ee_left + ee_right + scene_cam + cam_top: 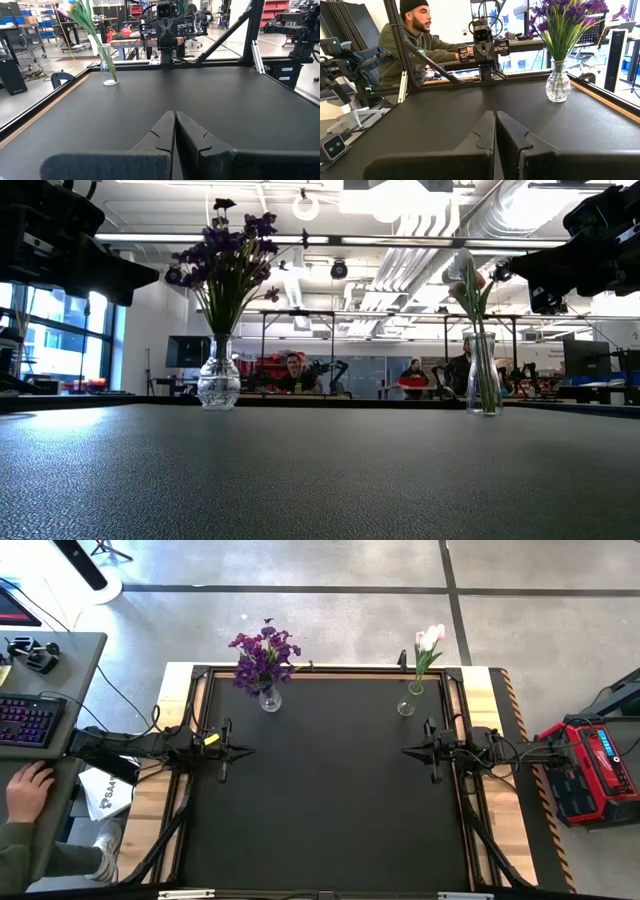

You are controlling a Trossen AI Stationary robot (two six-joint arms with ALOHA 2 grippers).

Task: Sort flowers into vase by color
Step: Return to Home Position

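You had left jaws and right jaws pinched shut, empty; violet-flower vase (269, 698) and tulip vase (406, 705) stood well clear; a wide swing could topple either.

Just one legible scrap here: dark letters, apparently "SAA", on the white package (108, 796) beside the table (330, 800). The logo on the red case (590, 765) is too small to read.
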